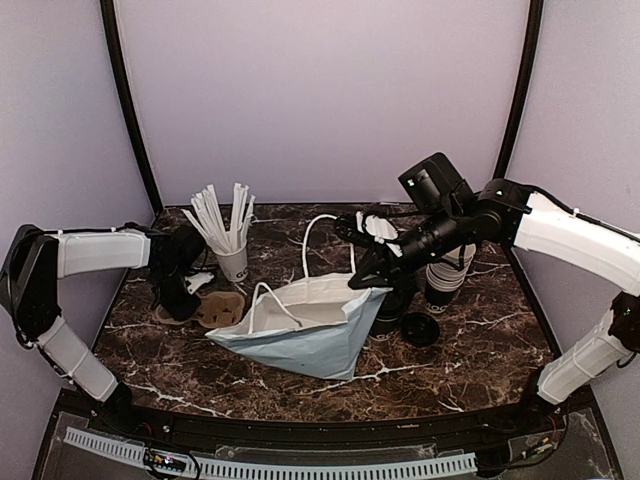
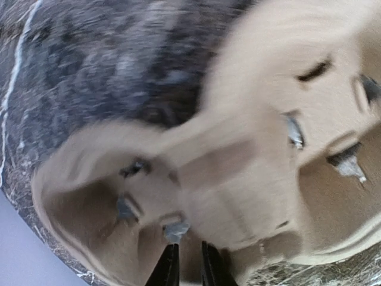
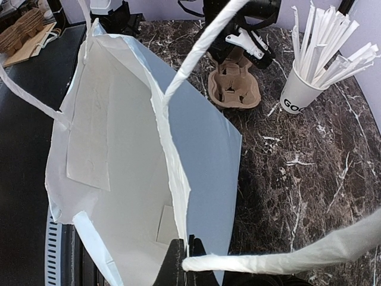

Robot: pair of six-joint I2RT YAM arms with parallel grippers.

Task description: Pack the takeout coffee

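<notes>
The right tool (image 3: pixel 186 259) is clamped shut on the rim of a white paper bag (image 1: pixel 300 325), right where one handle joins. This holds the mouth of the bag open as it lies tilted at the centre of a dark marble surface (image 1: pixel 480 340). The coffee (image 1: pixel 392 308) stands on the surface just to the right of the bag, under the right arm and largely in shadow, touched by neither tool. A loose black lid (image 1: pixel 420 329) lies near it, and a stack of cups (image 1: pixel 448 275) stands just behind.

On the left side of the surface, the left tool (image 2: pixel 188 262) is down at a brown cardboard carrier (image 1: pixel 222 308), which lies flat beside the bag's lower corner. Its fingers are drawn nearly together, with only a thin gap between them (the wrist view is too blurred to tell whether cardboard is pinched in that gap).

A white cup (image 1: pixel 232 262) bristling with wrapped stirrers stands upright behind the carrier, apart from both arms.
</notes>
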